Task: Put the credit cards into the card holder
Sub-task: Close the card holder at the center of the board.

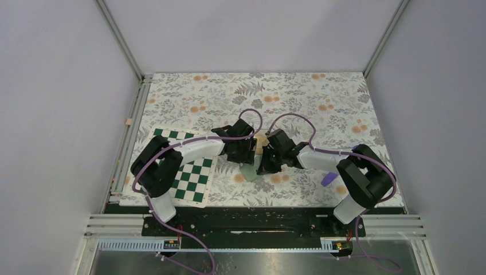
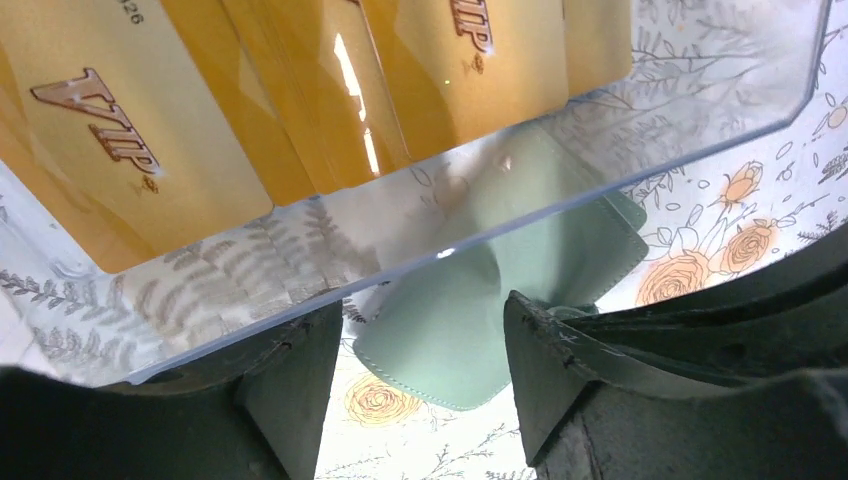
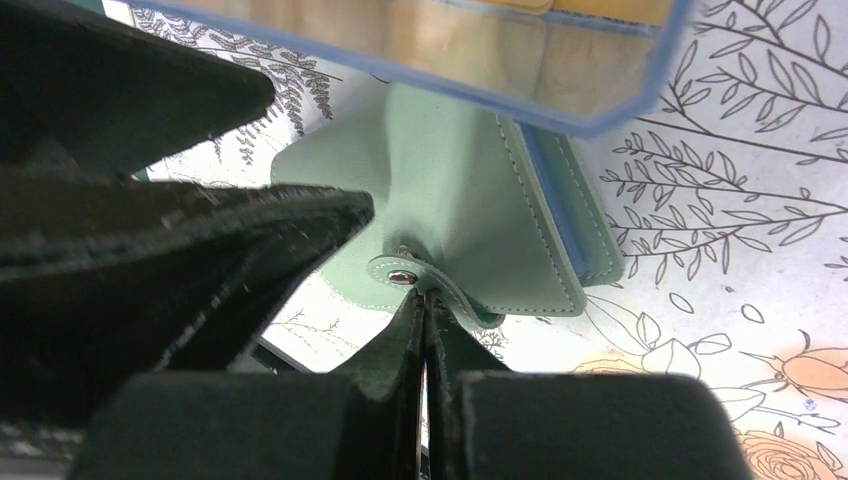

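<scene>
Several gold cards marked VIP [image 2: 130, 150] lie fanned inside a clear plastic case [image 2: 300, 250], just above the mint-green card holder [image 2: 440, 350]. My left gripper [image 2: 425, 300] has its jaws apart. The case's lower edge runs along the tip of one finger [image 2: 290, 390], and the card holder shows between the jaws. My right gripper [image 3: 425, 300] is shut on the holder's snap tab [image 3: 405, 275]; the holder's body [image 3: 460, 190] hangs beyond it, under the case [image 3: 450, 50]. In the top view both grippers meet at mid-table over the holder [image 1: 250, 172], with a bit of orange card [image 1: 262, 139] between them.
A green-and-white chequered board [image 1: 193, 176] lies under the left arm. A small purple object [image 1: 328, 179] lies by the right arm. A small wooden block [image 1: 128, 121] sits at the left rail. The floral cloth [image 1: 321, 109] covers the table.
</scene>
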Robot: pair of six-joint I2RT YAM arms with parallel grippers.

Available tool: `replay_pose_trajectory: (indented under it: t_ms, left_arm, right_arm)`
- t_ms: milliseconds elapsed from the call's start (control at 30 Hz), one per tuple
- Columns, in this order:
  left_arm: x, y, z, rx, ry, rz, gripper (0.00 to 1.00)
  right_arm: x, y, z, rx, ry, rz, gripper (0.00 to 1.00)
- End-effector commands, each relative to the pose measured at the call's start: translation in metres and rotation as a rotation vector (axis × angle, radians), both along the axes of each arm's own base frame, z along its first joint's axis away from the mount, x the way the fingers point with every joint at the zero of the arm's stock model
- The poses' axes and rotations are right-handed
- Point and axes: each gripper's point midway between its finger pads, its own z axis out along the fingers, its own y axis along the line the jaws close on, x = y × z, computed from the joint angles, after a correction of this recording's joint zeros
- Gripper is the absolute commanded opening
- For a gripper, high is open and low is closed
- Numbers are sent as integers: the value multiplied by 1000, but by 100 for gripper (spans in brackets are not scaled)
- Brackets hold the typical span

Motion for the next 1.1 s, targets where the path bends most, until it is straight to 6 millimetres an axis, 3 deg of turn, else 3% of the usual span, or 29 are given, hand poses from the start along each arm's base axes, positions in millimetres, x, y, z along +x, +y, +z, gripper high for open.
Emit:
replay_pose_trajectory:
  t_ms: [0,233,333,600,800,967,1067]
  left_arm:
    - [-2,-5,-4,-50,55,7,60]
    - [-36,-16,-18,-184,204,47,53]
    - [-48,-18,-19,-228,239,83,48]
    - [-89,-43,-19,-263,293,73,45]
    - [-77,-36,-20,-271,269,165,54]
    - [-58,-21,-20,-281,238,237,53]
    - [-52,-20,-26,-289,252,244,48]
  right_arm:
    - [-1,-15,1,-38,-4,-19,0]
    - [-2,-32,36,-23,-59,-25,2]
    - [-3,-49,42,-63,-80,-42,3]
    - [-9,-91,19,-157,-25,-108,6]
    - [-5,-96,8,-118,23,-126,24]
    - [-5,-80,5,-23,72,-104,47]
    - [-8,-68,0,45,115,-87,50]
